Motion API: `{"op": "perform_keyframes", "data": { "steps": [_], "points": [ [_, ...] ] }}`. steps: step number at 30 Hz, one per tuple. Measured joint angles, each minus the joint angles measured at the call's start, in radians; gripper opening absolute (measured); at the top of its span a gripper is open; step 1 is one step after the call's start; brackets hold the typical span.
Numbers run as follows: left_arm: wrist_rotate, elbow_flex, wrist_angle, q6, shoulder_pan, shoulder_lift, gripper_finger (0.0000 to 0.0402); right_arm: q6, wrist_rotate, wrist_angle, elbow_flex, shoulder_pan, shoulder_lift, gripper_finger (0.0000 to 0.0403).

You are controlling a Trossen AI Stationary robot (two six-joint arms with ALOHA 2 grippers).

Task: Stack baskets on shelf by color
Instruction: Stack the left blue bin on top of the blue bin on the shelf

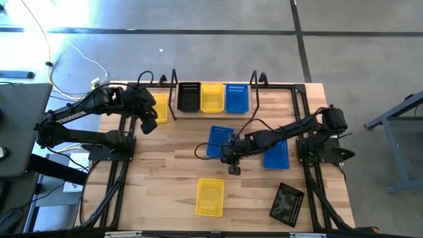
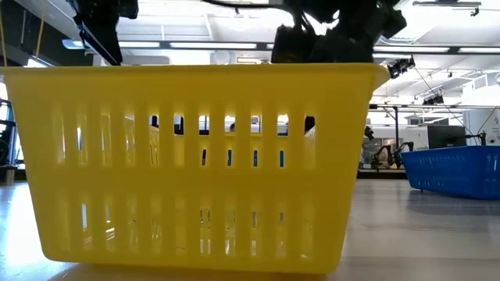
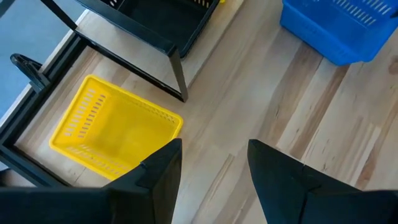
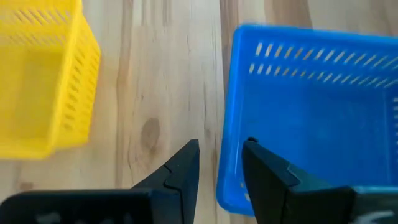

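My right gripper is at mid-table, about to shut on a blue basket. A second blue basket lies flat to its right. My left gripper hangs open above the boards, beside a yellow basket that rests on the table outside the shelf's left end frame. On the shelf stand a black basket, a yellow basket and a blue basket side by side. Another yellow basket and a black basket lie near the near edge. My right gripper is about to grip the blue basket by its near short wall, close to a corner. One finger is inside the basket and the other outside. The fingers come from above, pointing down and slanting in from the table's right. The basket's bottom seems to lie on the table.
The black tabletop frame runs along both sides of the table and along its far edge. In the low view the near yellow basket fills most of the picture. Bare boards lie between the shelf and the near baskets.
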Motion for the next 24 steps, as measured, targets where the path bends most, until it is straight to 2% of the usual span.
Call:
{"op": "perform_keyframes", "data": {
  "steps": [11, 14, 18, 24],
  "points": [
    [-0.005, 0.0, 0.0, -0.047, 0.0, 0.0, 0.0172, -0.063, 0.0, 0.009, -0.023, -0.048, 0.048, 0.0104],
    [-0.008, 0.0, 0.0, -0.072, 0.0, 0.0, 0.0172, -0.056, -0.001, -0.017, -0.023, -0.061, 0.056, 0.0076],
    [-0.008, 0.0, 0.0, -0.076, 0.0, 0.0, 0.0172, -0.086, -0.023, -0.02, -0.023, -0.064, 0.054, 0.0012],
    [-0.029, 0.0, 0.0, -0.051, 0.0, 0.0, 0.0172, -0.052, -0.075, -0.023, -0.023, -0.064, 0.043, 0.0005]
  ]
}}
